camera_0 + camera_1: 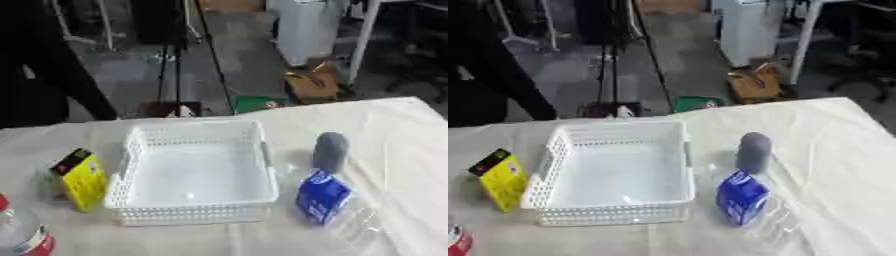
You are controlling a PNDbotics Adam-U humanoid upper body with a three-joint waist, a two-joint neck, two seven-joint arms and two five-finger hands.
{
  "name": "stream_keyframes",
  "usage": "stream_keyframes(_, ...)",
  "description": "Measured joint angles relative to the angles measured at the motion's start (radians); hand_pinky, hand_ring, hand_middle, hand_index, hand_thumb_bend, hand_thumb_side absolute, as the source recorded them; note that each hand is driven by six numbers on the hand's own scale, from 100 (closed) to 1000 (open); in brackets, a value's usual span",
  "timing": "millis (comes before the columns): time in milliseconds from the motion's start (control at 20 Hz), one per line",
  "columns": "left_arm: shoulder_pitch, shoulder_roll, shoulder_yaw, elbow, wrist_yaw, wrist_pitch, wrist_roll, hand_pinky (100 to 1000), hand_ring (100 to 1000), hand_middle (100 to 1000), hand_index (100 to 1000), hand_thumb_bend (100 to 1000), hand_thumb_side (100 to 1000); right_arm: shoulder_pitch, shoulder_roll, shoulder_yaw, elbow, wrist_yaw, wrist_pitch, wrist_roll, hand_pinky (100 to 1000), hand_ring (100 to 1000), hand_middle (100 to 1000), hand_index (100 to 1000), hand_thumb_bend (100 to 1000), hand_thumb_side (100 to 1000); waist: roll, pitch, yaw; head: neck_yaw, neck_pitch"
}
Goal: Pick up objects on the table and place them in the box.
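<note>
Where the left eye view looks down on the cloth-covered table [385, 130], a white slatted basket [140, 207] sits mid-table, nothing lying inside; a yellow box [82, 181] stands just left of it, a grey cylinder [331, 151] and a blue-labelled clear bottle to its right, and a bottle [22, 235] (red label) shows at the lower left corner. In the right eye view, the clear plastic body of the blue-labelled bottle shows. Neither hand shows, so their state is unseen.

White basket [614, 170] sits between yellow box [500, 179] and blue-labelled bottle [741, 197].
</note>
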Motion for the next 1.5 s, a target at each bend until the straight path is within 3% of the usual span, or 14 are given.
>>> stream_keyframes(550, 0.04, 0.023, 0.004, 0.0, -0.043, -0.004, -0.004, 912, 968, 991, 1000, 100, 794, -0.007, -0.068, -0.005, 0.0, -0.016, 0.027, 0.035, 831, 884, 828, 929, 100, 1000, -0.002, 0.02, -0.008, 0.002, 0.029)
stream_keyframes(1050, 0.08, 0.042, 0.004, 0.0, -0.067, 0.006, -0.054, 946, 998, 1000, 1000, 100, 805, 0.018, -0.122, -0.006, 0.0, -0.046, 0.073, 0.106, 830, 892, 833, 931, 100, 1000, -0.012, 0.028, -0.001, 0.037, 0.132)
stream_keyframes(1300, 0.127, 0.069, 0.011, 0.0, -0.085, 0.022, -0.082, 950, 1000, 1000, 1000, 100, 807, 0.06, -0.168, -0.006, 0.0, -0.046, 0.109, 0.134, 831, 893, 833, 932, 100, 1000, -0.015, 0.035, 0.014, 0.058, 0.216)
stream_keyframes(1500, 0.153, 0.076, 0.014, 0.0, -0.094, 0.035, -0.098, 967, 1000, 1000, 1000, 100, 814, 0.076, -0.202, -0.007, 0.0, -0.044, 0.137, 0.148, 838, 906, 840, 939, 100, 1000, -0.014, 0.053, 0.018, 0.063, 0.245)
